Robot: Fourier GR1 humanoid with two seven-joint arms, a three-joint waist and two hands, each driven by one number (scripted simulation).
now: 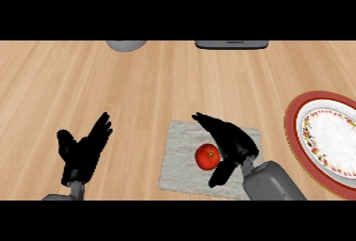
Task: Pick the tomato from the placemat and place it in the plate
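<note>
The tomato [206, 157] sits on the placemat [182, 155], so nothing is moved yet. My right hand [228, 141] arches just beside it, fingers spread and not closed; grasping and carrying to the plate [295, 141] remain. My left hand [83, 148] rests open at the left.

Counter top [139, 84] fills the whole frame: light wood, w/ grain lines fanning out from the upper centre toward the lower corners. Even, soft light, no hard shadows on the wood. Upper left of centre, at the top edge: a rounded grey obj [125, 45], cut off by the frame, can't tell what it is. Upper right of centre, also at the top edge: a dark grey flat obj [231, 44] w/ rounded corners, only partly in frame. No walls, floor or windows in view.
</note>
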